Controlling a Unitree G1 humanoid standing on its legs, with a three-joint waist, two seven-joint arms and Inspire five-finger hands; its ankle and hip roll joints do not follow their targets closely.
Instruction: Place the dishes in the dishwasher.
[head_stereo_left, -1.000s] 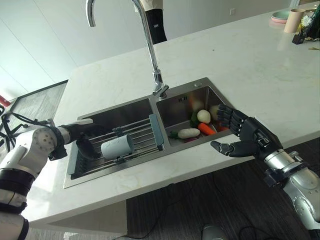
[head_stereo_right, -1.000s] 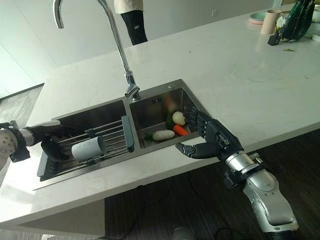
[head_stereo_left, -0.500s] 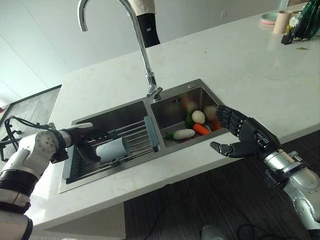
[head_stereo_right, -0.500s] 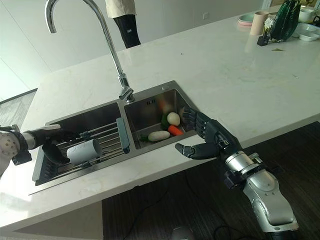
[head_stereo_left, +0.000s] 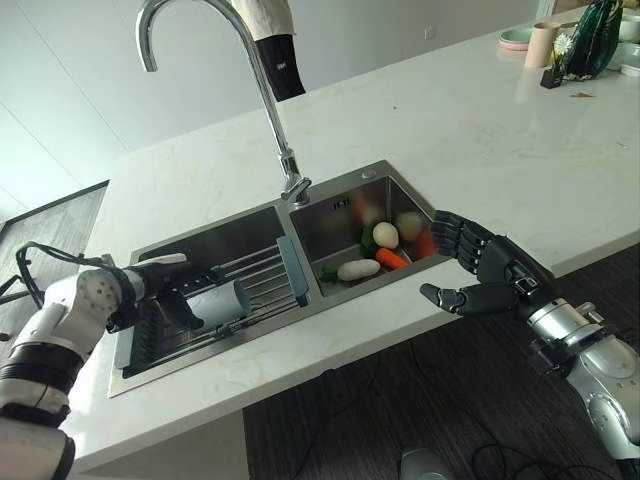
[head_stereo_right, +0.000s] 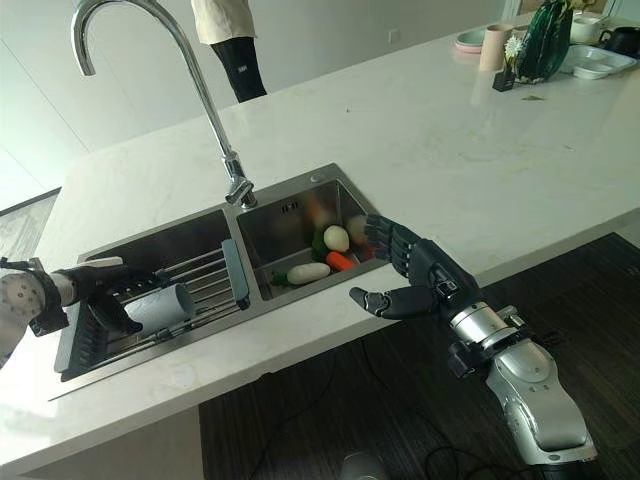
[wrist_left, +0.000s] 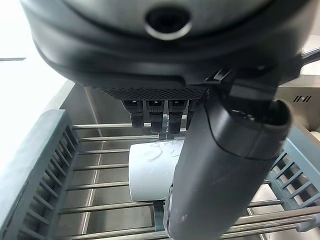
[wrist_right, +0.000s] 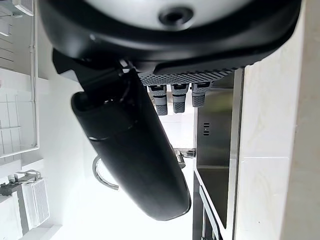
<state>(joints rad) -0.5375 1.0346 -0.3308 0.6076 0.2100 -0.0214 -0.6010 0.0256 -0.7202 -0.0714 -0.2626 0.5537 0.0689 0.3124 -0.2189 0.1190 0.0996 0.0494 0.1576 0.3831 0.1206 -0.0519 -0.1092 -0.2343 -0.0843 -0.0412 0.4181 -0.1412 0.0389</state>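
White marble counter with a double sink cut into it. Your left hand is down in the left basin, fingers loosely spread, nothing gripped yet. At its 3 o'clock the pale cup lies on its side on the drain rack. Right hand hovers open off the counter's front edge, with veggies at its 10 o'clock. Looks like the reach step: next you'd need to wrap the cup.

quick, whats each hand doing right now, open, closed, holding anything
Left hand: open, fingers around the pale cup lying on the sink rack, not clearly gripping it.
Right hand: open, holding nothing, hovering at the counter edge by the right basin.
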